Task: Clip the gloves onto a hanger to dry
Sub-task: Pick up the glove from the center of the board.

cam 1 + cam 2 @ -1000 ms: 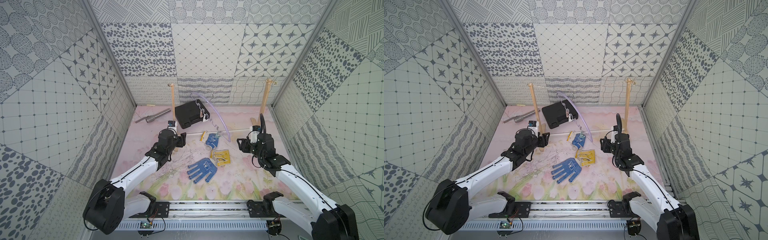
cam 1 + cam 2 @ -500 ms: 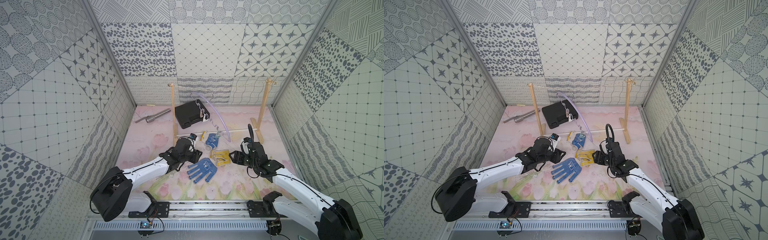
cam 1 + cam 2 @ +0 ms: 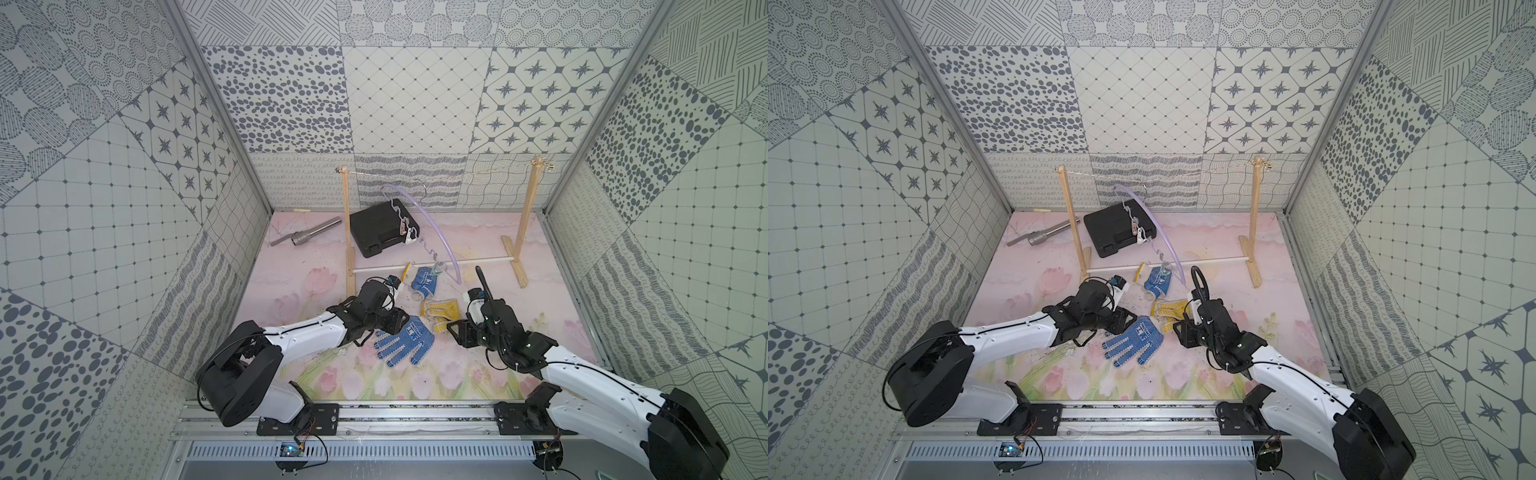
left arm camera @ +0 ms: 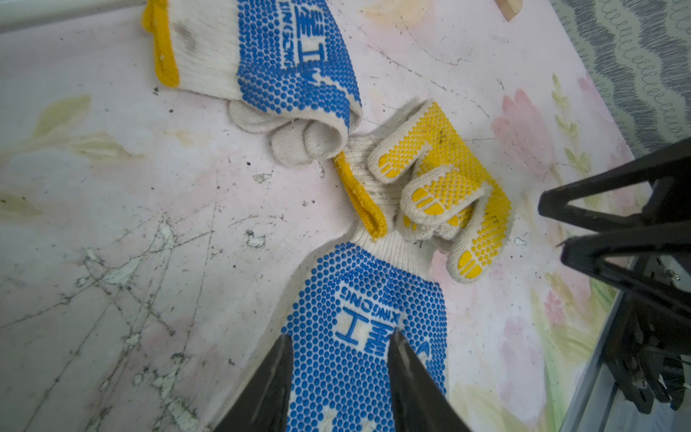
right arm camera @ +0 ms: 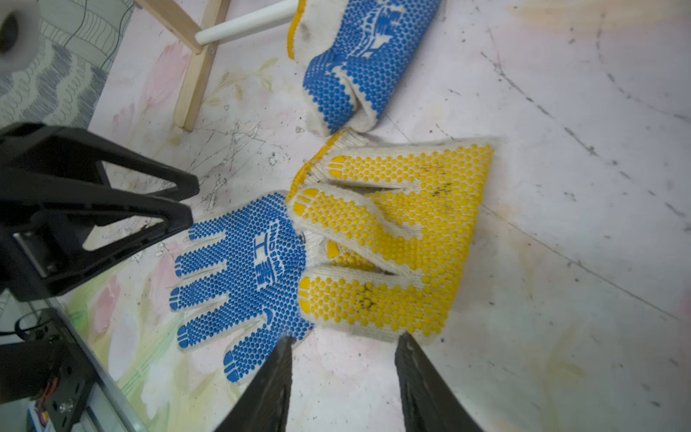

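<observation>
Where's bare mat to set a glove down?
Free: the mat strip between the flat blue glove and front rail; the patch between metal tube and left arm; right of the frame's right foot. Crowded: centre, three gloves bunched; back, black case and hanger.

Coarse knitted off-white cloth, studded with raised dots, on the blue glove point(image 4: 359, 336) and yellow glove point(image 5: 404, 262). Bare matt wood for the frame point(image 3: 528, 216). Translucent, glossy lilac plastic at the hanger point(image 3: 440, 237). Behind the frame, matt black plastic case point(image 3: 378, 232), dull grey metal tube point(image 3: 316, 230). Scuffed, cracked printed bench point(image 3: 291, 291).
</observation>
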Action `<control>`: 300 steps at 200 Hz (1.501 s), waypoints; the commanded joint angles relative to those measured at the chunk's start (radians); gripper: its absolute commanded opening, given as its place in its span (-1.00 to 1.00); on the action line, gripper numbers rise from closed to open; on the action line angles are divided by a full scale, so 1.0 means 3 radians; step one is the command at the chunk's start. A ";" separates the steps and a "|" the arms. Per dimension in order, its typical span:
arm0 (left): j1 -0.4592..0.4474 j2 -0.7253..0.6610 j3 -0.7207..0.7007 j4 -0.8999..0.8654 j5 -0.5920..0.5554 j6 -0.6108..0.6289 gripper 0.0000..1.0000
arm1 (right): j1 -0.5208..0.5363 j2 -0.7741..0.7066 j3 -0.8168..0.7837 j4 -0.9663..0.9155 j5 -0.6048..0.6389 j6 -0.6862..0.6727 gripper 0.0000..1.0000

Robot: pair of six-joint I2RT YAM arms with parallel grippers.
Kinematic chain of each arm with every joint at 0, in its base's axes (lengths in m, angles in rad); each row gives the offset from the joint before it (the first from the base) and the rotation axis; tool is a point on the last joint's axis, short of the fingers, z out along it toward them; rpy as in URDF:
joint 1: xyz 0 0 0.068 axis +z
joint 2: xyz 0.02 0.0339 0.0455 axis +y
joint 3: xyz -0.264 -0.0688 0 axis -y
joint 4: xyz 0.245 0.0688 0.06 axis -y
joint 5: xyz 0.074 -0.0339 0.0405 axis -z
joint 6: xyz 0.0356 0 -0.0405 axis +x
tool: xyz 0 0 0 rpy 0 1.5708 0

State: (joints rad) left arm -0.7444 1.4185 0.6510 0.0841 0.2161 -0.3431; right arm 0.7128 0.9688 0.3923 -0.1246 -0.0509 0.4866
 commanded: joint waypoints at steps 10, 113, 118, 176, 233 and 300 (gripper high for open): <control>-0.0001 -0.0060 -0.0040 0.0194 0.0120 -0.0088 -0.10 | 0.0358 0.0162 0.0033 0.0520 0.0777 -0.0528 -0.15; 0.0000 -0.0259 -0.0182 0.0142 0.0030 -0.0115 -0.12 | 0.0710 0.1058 0.0618 0.0515 0.1468 -0.0913 -0.02; -0.0003 -0.0269 -0.0188 0.0135 0.0024 -0.0114 -0.11 | 0.0708 0.1079 0.0629 0.0505 0.1464 -0.0920 -0.02; -0.0001 -0.0351 -0.0217 0.0110 0.0006 -0.0103 -0.12 | 0.0594 0.1249 0.0704 0.0410 0.1373 -0.0838 -0.09; -0.0004 -0.0429 -0.0275 0.0113 0.0006 -0.0127 -0.12 | 0.0446 0.1337 0.0725 0.0357 0.1191 -0.0715 -0.14; -0.0003 -0.0434 -0.0291 0.0129 -0.0003 -0.0135 -0.12 | 0.0406 0.1437 0.0723 0.0313 0.1090 -0.0708 0.11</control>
State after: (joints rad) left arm -0.7452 1.2873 0.5632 0.1089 0.2207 -0.3786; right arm 0.8387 1.3815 0.5903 -0.0372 0.2913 0.2638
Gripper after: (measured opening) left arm 0.439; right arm 0.549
